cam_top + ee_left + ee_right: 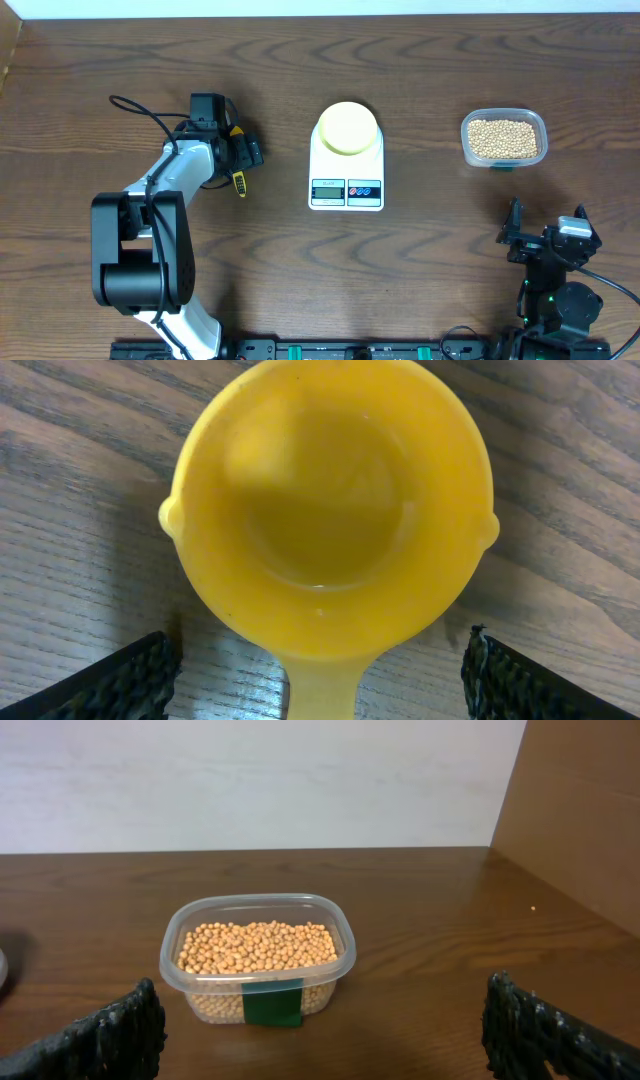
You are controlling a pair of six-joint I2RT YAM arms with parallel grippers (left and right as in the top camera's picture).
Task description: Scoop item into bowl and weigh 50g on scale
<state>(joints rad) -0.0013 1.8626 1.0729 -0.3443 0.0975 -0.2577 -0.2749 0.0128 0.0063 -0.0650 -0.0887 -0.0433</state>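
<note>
The tan beans [503, 138] fill a clear plastic tub [466, 143] at the back right; in the right wrist view the beans [255, 945] lie ahead of my right gripper [320, 1025]. The pale-yellow bowl [347, 128] stands on the white scale [346, 172] in the middle. My left gripper [238, 152] is open low over a yellow long-handled scoop [240, 184]. In the left wrist view the scoop [330, 490] lies empty on the table, and my left gripper [320, 665] has a finger on each side of its handle, not touching. My right gripper [545, 232] is open and empty, near the front right.
The tub [330, 955] carries a green label [272, 1002]. A cardboard panel [580, 820] stands at the table's right edge, and a white wall [250, 780] is behind the table. A black cable [140, 105] loops behind the left arm.
</note>
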